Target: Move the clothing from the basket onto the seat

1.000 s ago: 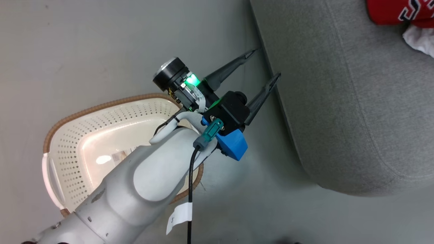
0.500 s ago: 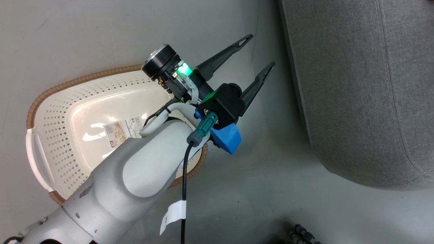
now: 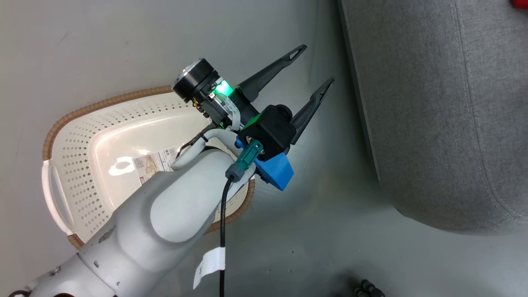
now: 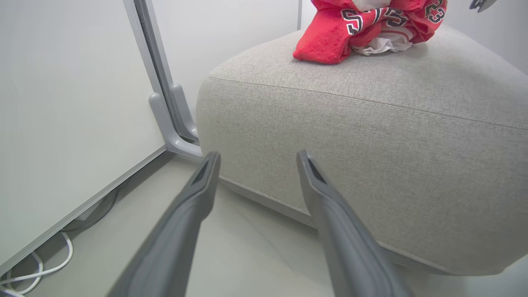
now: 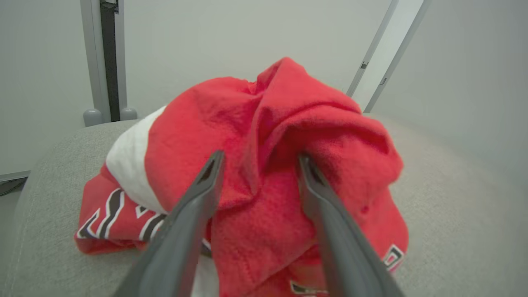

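The cream-white basket [image 3: 78, 136] stands on the floor at the left, holding only its paper label [image 3: 154, 163]. My left gripper [image 3: 317, 65] is open and hangs over the floor between the basket and the grey seat [image 3: 433, 115], touching neither. In the left wrist view the left gripper [image 4: 258, 159] points at the seat's side [image 4: 371, 156]. The red clothing [image 4: 363, 29] lies bunched on top of the seat. My right gripper [image 5: 260, 160] is open right against the clothing [image 5: 264, 136], with red fabric bulging between its fingers. The pile rests on the seat [image 5: 45, 165].
A white wall panel [image 4: 62, 103] with a grey frame post [image 4: 165, 111] stands to the left of the seat, with white cables [image 4: 37, 272] on the floor below it. Dark parts [image 3: 369, 288] show at the bottom edge of the head view.
The head view has swung, so the whole picture has shifted. My left gripper, still open, has drawn back from the seat's edge, where its fingertips were a second ago.
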You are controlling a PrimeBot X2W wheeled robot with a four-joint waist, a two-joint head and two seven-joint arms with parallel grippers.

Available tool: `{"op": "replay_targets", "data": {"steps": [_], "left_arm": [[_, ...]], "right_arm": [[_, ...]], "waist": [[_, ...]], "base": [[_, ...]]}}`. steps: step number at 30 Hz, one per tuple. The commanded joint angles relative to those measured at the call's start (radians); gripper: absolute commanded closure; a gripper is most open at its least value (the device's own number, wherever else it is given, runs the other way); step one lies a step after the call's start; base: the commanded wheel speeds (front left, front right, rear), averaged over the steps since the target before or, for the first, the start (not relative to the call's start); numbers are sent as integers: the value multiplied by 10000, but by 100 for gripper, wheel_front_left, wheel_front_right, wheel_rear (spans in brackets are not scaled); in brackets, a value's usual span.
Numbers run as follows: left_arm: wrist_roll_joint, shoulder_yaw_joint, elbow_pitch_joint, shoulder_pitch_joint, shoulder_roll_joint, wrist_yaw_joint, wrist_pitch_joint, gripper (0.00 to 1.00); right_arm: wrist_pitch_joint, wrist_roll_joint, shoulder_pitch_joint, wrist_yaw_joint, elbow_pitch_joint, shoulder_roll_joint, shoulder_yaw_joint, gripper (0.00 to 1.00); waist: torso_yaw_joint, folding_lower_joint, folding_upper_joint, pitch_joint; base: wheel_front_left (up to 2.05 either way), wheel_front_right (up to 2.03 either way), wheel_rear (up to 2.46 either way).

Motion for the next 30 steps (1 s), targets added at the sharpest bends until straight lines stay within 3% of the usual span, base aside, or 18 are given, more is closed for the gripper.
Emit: {"op": "replay_targets", "data": {"steps": [1, 5, 10, 21, 30], "left_arm": [[-68, 14, 31, 106, -88, 86, -104, 0], [-248, 64, 232, 340, -324, 136, -308, 0], [-541, 438, 421, 780, -490, 331, -448, 0], [-706, 2667, -910, 2697, -177, 958, -460, 0], [-433, 4867, -1584, 4347, -158, 1008, -464, 0]], "right_arm": [[-4, -62, 279, -1, -219, 72, -65, 0], [-4, -396, 1224, -1, -1173, 473, -310, 0], [-5, -636, 2412, -1, -2473, 809, 89, 0], [-4, -60, 3982, -1, -4006, 1254, 2668, 0], [-4, 184, 4601, -1, -4134, 1494, 4422, 0]], "waist": [[38, -1, 0, -254], [187, -1, 0, -909], [448, -1, 0, -1870], [1228, -1, 0, -3818], [2080, -1, 0, -4964]], "base": [[0, 0, 0], [0, 0, 0], [0, 0, 0], [0, 0, 0], [0, 0, 0]]}}
